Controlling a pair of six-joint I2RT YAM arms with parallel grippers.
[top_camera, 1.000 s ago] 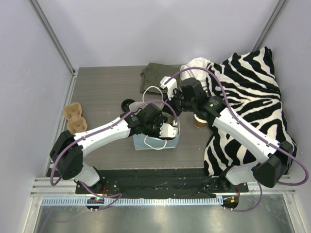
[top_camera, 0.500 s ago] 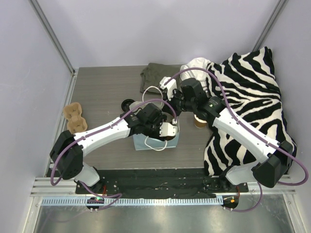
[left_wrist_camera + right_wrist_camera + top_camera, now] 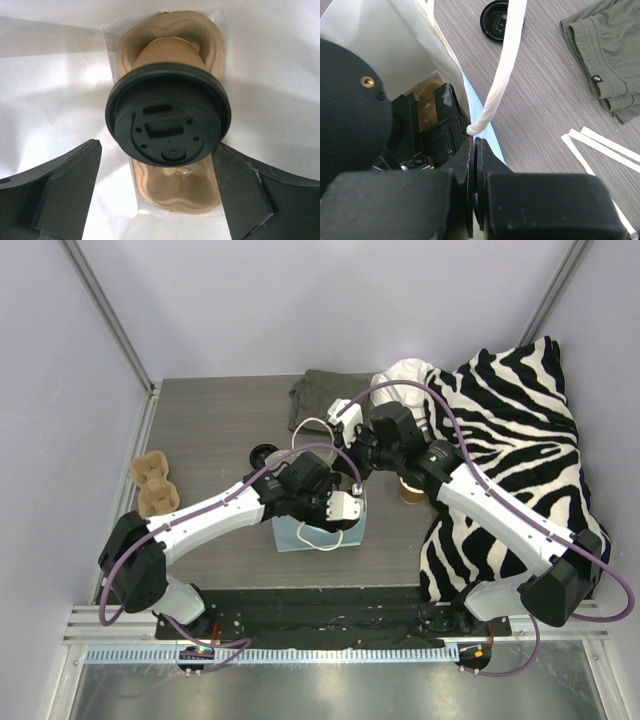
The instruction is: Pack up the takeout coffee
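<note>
A grey wood-grain table [image 3: 210, 430] stands between pale, evenly lit walls [image 3: 300, 300] at left, far and right; a metal rail [image 3: 300, 653] runs along its near edge.

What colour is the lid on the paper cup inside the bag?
The round plastic lid is black, clearest in the left wrist view.

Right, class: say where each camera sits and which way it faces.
Top external: above and behind the bases, looking down at the table; both arms show.
Left wrist: in the blue paper bag, looking down on the takeout coffee in its carrier; the open left gripper flanks it.
Right wrist: above the bag's rim, looking down past the shut right gripper pinching it.
Shared: the loose black lid shows in top and right wrist views.
</note>
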